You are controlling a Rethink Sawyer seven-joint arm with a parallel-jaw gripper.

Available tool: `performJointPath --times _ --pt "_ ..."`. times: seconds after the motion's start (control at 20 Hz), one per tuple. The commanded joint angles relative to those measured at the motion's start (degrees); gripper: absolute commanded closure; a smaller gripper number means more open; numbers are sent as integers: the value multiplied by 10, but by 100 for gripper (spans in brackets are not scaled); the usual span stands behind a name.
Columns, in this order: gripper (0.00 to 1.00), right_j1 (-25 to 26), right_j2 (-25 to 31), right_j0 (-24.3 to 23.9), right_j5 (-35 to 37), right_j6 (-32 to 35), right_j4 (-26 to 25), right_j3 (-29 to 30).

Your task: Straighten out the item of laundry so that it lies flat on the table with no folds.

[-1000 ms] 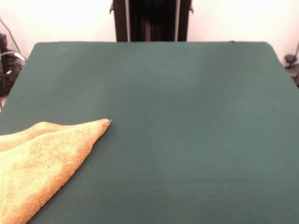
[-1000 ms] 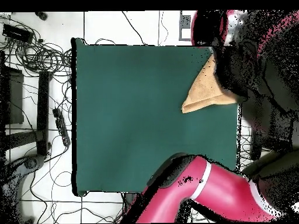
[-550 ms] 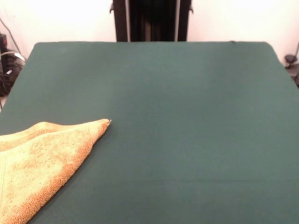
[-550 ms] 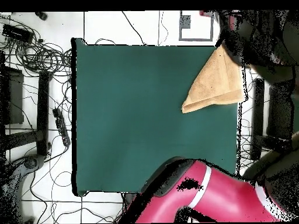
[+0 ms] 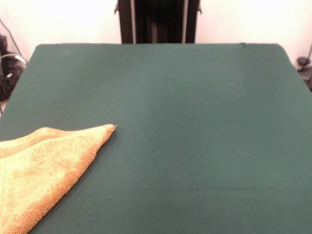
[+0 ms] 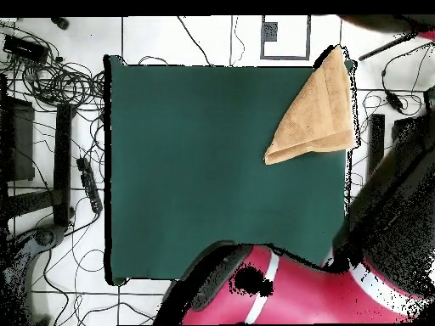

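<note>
The item of laundry [image 5: 44,170], an orange-yellow terry towel, lies folded into a pointed wedge at the near left corner of the table [image 5: 195,122]. Its tip points toward the table's middle and its left part runs past the picture's edge. In the overhead view the towel [image 6: 319,115] sits at the upper right corner of the green table [image 6: 204,170], with one layer folded over and a tip reaching past the table's edge. Only the red arm [image 6: 289,297] shows, low at the bottom edge. The gripper appears in neither view.
Tangled cables [image 6: 51,85] and dark equipment lie on the floor left of the table in the overhead view. More cables [image 5: 7,68] sit off the table's left side in the front view. The black pedestal column [image 5: 158,22] stands behind the far edge.
In the overhead view the red arm has swung lower and to the left, and the dark mass over the upper right corner is gone, so the whole towel shows. The towel has not moved.
</note>
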Motion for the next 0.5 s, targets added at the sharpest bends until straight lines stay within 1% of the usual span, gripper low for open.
performJointPath --times 0.05,0.15,0.2,0.25,0.35,0.5 --pt "100 8 -157 42 -12 52 118 197" --pt "100 32 -248 34 -10 56 195 183" --pt "100 45 -292 29 -19 57 242 178" --pt "100 56 -319 25 -33 56 274 176" --pt "100 77 -388 14 -61 57 355 170" --pt "100 100 -516 -9 -89 45 477 156"
